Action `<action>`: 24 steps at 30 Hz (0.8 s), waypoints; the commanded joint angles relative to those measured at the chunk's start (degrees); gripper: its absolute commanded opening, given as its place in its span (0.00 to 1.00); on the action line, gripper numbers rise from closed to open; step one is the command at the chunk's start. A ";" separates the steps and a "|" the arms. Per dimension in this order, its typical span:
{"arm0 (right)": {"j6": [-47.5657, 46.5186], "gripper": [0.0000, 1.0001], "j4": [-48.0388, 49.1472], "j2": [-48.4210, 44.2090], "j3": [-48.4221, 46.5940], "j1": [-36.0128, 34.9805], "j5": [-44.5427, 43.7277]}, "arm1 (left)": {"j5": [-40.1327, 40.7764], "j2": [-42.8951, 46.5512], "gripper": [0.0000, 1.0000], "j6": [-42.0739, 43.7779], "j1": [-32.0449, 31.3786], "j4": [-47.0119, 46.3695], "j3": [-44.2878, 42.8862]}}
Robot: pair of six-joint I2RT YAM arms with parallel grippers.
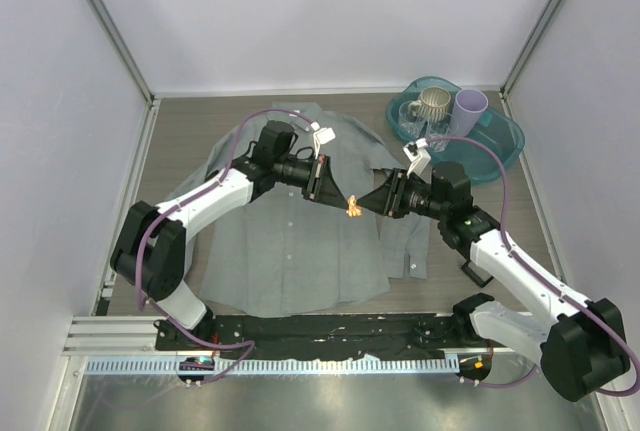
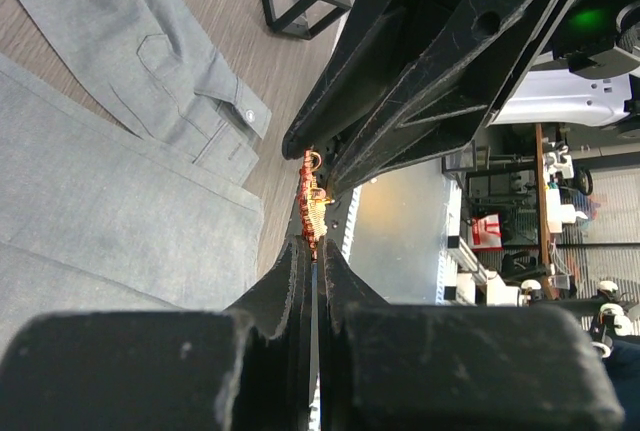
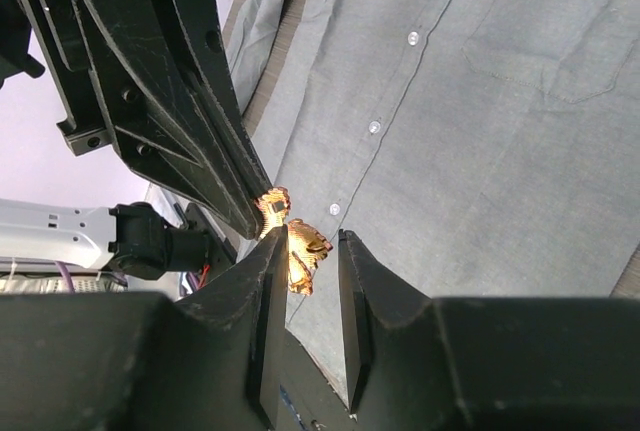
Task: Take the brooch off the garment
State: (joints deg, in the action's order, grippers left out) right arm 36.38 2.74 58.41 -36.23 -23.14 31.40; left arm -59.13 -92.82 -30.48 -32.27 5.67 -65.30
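Note:
The grey garment (image 1: 290,251) lies flat on the table, with its white buttons showing in the right wrist view (image 3: 480,131). The small red-orange brooch (image 1: 353,208) is held in the air above the shirt front, apart from the cloth. My left gripper (image 1: 340,197) is shut on it, its fingertips pinching one edge of the brooch (image 2: 313,201). My right gripper (image 1: 364,205) meets it from the right with its jaws open. The brooch (image 3: 300,246) sits between its fingers, against the left one, and the other finger stands clear of it.
A teal tray (image 1: 500,146) at the back right holds a metal mug (image 1: 433,106) and a purple cup (image 1: 470,106). A sleeve cuff (image 2: 225,116) lies beside a small black stand (image 2: 300,1). White walls enclose the table.

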 commanded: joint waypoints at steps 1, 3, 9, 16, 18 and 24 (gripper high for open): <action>-0.17 0.30 0.77 -1.55 0.81 0.20 -4.15 | -1.77 2.73 0.00 -1.51 -0.34 -3.12 0.08; 0.27 0.30 1.03 -1.98 0.90 0.20 -3.80 | -1.69 2.81 0.00 -1.60 -0.34 -3.04 0.08; 1.06 0.41 -0.80 -5.58 0.28 0.20 -3.10 | -0.54 1.68 0.00 -0.64 -0.25 -1.02 -0.44; -1.05 0.47 -7.04 -7.70 -1.56 0.20 -3.97 | -1.42 1.50 0.00 -0.72 -0.34 -1.01 -0.53; -1.93 0.46 -7.49 -7.26 -1.65 0.28 -4.06 | -1.60 1.76 0.00 -0.63 -0.60 -1.10 -0.53; -2.28 0.39 -6.79 -6.47 -1.92 0.28 -3.18 | -2.39 2.73 0.00 -0.02 -1.74 -1.10 -0.44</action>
State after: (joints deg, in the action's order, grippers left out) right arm 35.64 -5.06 51.83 -35.42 -23.09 28.25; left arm -59.40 -92.82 -31.09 -33.04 5.43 -65.10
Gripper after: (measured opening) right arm 0.401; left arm 0.040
